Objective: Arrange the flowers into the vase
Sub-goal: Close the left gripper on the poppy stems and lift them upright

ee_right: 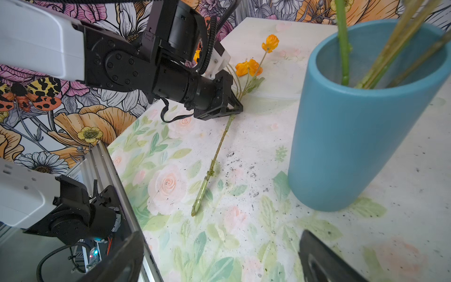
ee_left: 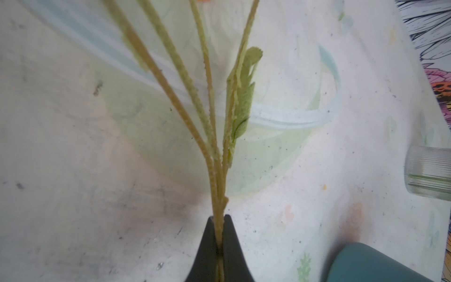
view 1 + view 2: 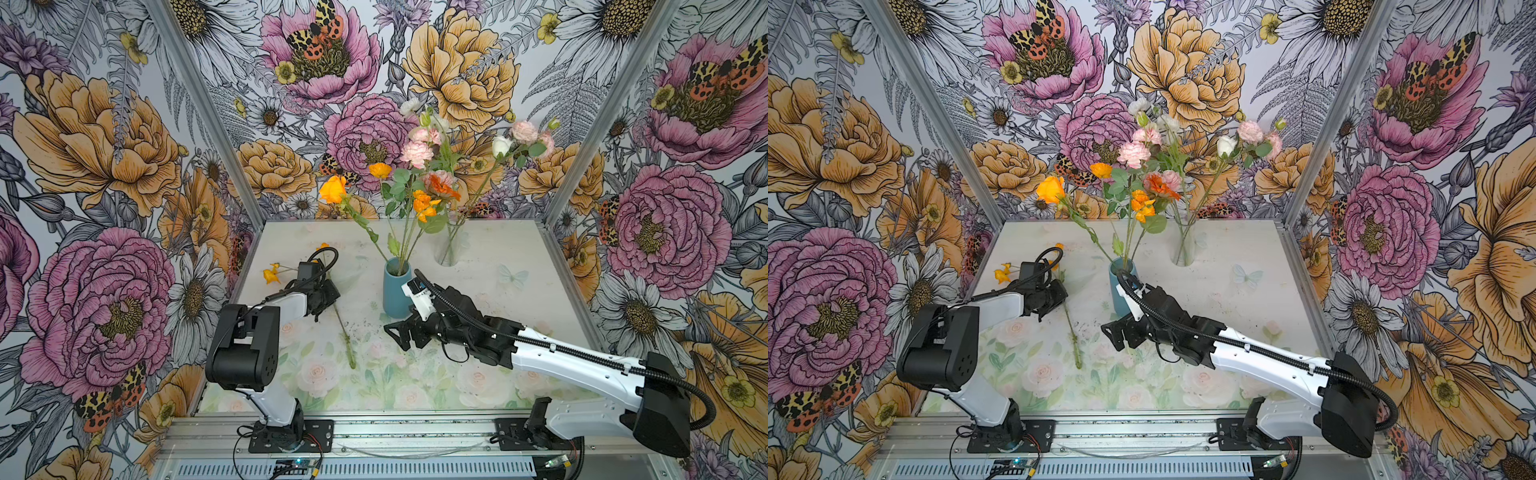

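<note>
Left claw [image 2: 220, 219] is clamped on the loose flower [image 1: 220, 144] below its fork, likely sparing the blooms [image 1: 249, 67]. Right claw [image 3: 397, 336] gapes empty beside the vase [image 3: 397, 291], perhaps to steady it

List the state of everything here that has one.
Loose orange-bloomed green-stemmed flower: lying on table.
Left gripper: jaws shut on its stem.
Right gripper: jaws open, empty.
Teal ceramic cylinder vase: upright, holding stems.
Clear ribbed glass vase: upright, holding stems.
</note>
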Tool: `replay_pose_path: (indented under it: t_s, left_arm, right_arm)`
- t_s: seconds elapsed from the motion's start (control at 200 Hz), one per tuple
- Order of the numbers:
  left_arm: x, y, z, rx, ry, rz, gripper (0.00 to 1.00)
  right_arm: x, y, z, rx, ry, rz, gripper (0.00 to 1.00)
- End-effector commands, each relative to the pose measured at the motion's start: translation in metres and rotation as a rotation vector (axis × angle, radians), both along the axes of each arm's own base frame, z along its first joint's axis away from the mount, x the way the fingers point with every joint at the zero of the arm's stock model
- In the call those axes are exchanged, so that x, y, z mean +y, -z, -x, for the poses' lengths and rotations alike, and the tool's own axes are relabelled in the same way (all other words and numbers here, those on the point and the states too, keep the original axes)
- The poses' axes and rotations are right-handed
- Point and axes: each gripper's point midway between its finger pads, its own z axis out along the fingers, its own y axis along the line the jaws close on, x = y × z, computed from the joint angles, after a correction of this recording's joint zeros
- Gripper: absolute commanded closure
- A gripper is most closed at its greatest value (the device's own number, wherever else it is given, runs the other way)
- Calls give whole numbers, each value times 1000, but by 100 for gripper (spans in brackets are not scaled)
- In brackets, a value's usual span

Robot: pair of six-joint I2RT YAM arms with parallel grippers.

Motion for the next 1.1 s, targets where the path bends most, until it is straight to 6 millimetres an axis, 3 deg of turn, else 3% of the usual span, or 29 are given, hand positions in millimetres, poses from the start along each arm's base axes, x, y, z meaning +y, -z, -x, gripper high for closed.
replay_pose_path:
  t_s: [0.0, 0.235, 0.315, 0.5, 0.52, 0.645, 0.851, 1.091]
  left_arm:
    - [5, -62, -11, -178, 6, -94, 100]
    - [34, -166, 18, -423, -66, -297, 100]
    - [45, -209, 31, -548, -98, -359, 100]
    - [36, -293, 51, -772, -29, -414, 100]
    - [29, -301, 52, -797, 6, -401, 100]
    - [6, -348, 64, -953, 87, -398, 100]
    - [-54, -435, 93, -1317, 235, -345, 100]
    - [-115, -497, 114, -1608, 334, -166, 100]
  right_arm:
    - [6, -22, -3, -38, -24, -37, 0]
    - [-3, -42, -14, -52, -59, -82, 1]
    - [-11, -49, -20, -70, -57, -81, 1]
    - [-26, -68, -27, -88, -37, -117, 0]
    - [-33, -71, -35, -92, -12, -119, 0]
    - [-44, -83, -40, -110, 17, -138, 0]
    - [-65, -96, -47, -120, 90, -165, 1]
    - [-76, -98, -39, -126, 98, -177, 1]
